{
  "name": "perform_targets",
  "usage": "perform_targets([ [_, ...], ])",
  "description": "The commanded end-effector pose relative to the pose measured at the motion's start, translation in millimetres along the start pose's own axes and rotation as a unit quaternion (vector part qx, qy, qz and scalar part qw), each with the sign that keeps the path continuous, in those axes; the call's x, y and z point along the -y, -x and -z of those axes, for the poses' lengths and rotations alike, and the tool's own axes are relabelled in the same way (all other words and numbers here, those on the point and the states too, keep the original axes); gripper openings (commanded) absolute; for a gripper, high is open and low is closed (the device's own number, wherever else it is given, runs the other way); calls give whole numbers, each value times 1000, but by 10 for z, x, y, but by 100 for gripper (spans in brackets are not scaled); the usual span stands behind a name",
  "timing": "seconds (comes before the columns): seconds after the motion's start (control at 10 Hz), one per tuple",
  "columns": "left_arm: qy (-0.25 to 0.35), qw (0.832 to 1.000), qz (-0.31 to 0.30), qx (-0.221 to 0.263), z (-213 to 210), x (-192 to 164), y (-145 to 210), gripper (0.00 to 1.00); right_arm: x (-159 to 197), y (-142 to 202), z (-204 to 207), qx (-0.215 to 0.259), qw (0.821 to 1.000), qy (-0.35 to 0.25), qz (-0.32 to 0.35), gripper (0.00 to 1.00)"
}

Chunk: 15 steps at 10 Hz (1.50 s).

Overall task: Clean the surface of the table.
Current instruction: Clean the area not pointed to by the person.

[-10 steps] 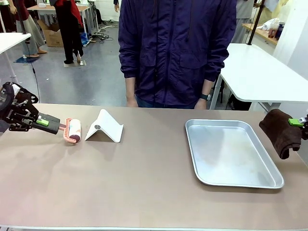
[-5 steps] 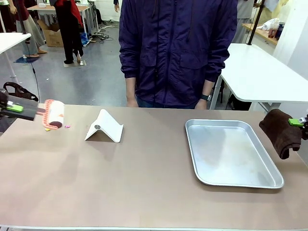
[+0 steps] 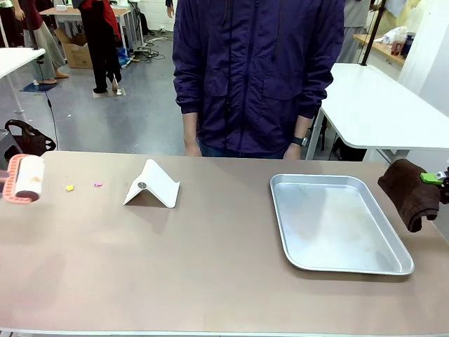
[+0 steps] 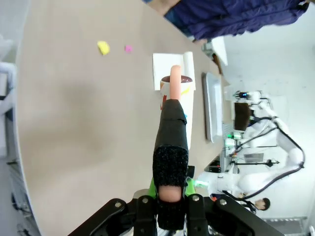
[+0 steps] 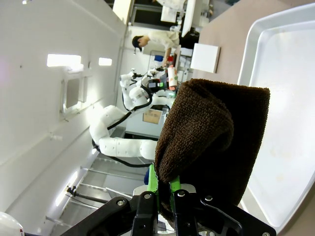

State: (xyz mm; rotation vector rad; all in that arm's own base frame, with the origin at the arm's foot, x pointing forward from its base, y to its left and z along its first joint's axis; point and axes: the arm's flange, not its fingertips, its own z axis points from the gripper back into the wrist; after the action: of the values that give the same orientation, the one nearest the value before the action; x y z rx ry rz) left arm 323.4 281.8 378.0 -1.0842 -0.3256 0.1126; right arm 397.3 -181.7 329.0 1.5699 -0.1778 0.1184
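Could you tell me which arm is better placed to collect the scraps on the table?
Left: the left gripper holds the lint roller near the scraps; the right gripper holds a cloth beyond the tray.

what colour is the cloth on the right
Dark brown fuzzy cloth, best in right wrist view.

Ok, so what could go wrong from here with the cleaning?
The yellow scrap and pink scrap lie on the table, off the lint roller, and could get missed. A pass at them might knock the white stand close beside the pink one. The brown cloth hangs close to the tray and could catch its rim.
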Motion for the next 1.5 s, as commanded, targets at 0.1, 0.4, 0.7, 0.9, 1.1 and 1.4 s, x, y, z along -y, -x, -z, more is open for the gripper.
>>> perform_targets([
  [0.1,79,997,-4,-19,-401,-627,-39,21,-63,-37,-2,0,1000,-9,0,11],
  [0.4,44,999,-15,-8,-261,-476,118,21,-63,-37,-2,0,1000,-9,0,11],
  [0.7,44,999,-15,-8,-261,-476,118,21,-63,-37,-2,0,1000,-9,0,11],
  [0.9,44,999,-15,-8,-261,-476,118,21,-63,-37,-2,0,1000,-9,0,11],
  [1.1,28,999,-15,-8,-252,-432,-45,21,-63,-37,-2,0,1000,-9,0,11],
  [1.4,-24,999,-35,-7,-82,-142,-408,21,-63,-37,-2,0,1000,-9,0,11],
])
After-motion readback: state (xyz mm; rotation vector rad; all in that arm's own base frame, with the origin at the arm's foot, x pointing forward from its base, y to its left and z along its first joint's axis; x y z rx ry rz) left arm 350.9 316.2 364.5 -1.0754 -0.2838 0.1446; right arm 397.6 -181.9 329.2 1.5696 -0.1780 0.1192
